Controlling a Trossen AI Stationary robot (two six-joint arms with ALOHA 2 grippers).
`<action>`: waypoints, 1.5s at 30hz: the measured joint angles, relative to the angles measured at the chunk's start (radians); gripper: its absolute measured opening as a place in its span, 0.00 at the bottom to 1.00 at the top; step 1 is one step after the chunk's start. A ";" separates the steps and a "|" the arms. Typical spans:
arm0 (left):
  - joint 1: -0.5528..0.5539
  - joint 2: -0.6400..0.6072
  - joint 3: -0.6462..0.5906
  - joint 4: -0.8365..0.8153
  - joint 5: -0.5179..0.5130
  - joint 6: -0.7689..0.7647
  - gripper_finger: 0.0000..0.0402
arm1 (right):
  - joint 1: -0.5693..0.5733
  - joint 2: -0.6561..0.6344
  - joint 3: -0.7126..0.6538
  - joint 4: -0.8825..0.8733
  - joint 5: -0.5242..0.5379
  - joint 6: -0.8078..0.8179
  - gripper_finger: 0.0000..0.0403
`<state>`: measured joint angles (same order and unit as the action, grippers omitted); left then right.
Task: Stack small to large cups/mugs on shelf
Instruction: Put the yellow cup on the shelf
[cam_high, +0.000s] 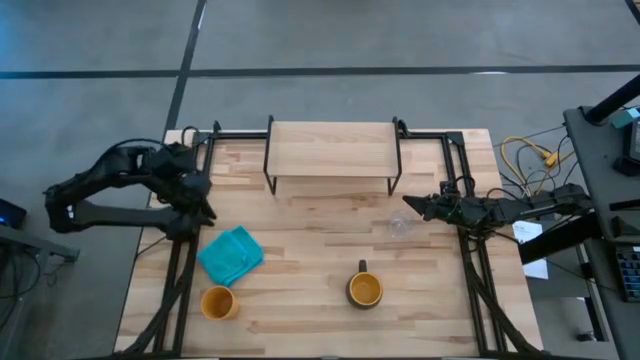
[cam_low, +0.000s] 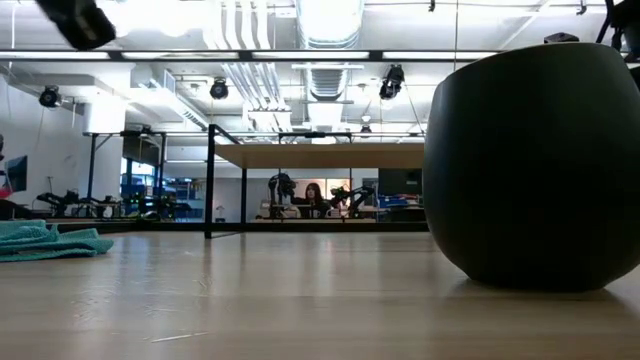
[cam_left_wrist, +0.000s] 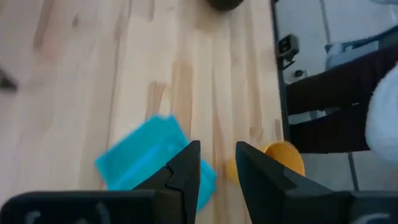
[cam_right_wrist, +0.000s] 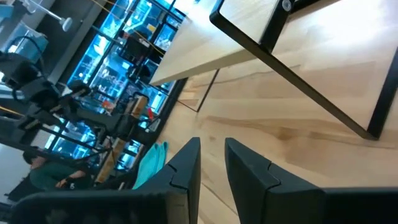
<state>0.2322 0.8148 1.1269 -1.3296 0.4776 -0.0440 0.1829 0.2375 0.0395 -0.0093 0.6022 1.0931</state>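
The shelf (cam_high: 330, 148) stands on thin black legs at the table's far middle, also in the right wrist view (cam_right_wrist: 298, 37). The clear glass (cam_high: 402, 227) stands right of centre. The dark mug (cam_high: 364, 290) with yellow-orange inside sits near the near edge and looms large in the low view (cam_low: 530, 170). The yellow-orange cup (cam_high: 218, 302) stands near-left (cam_left_wrist: 283, 155). My left gripper (cam_high: 205, 212) (cam_left_wrist: 217, 168) hovers open above the table's left, far of the cloth. My right gripper (cam_high: 408, 203) (cam_right_wrist: 211, 162) hovers part open just far of the glass, pointing left.
A teal cloth (cam_high: 231, 255) lies crumpled between my left gripper and the yellow cup, also in the low view (cam_low: 45, 240) and the left wrist view (cam_left_wrist: 149, 158). Black frame rails run along the table's sides. Cables and gear sit right of the table.
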 joint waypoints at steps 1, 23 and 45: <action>-0.020 0.012 0.002 0.018 -0.004 0.000 0.22 | 0.000 0.000 0.000 0.000 0.000 0.000 0.17; -0.564 0.182 -0.025 0.092 -0.145 -0.229 0.22 | 0.000 0.001 0.000 -0.001 0.000 -0.071 0.18; -0.775 0.432 -0.035 0.171 -0.176 -0.394 0.22 | 0.000 0.001 0.000 0.000 0.000 -0.072 0.18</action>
<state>-0.5432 1.2463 1.0923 -1.1587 0.3012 -0.4376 0.1830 0.2386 0.0391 -0.0097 0.6022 1.0210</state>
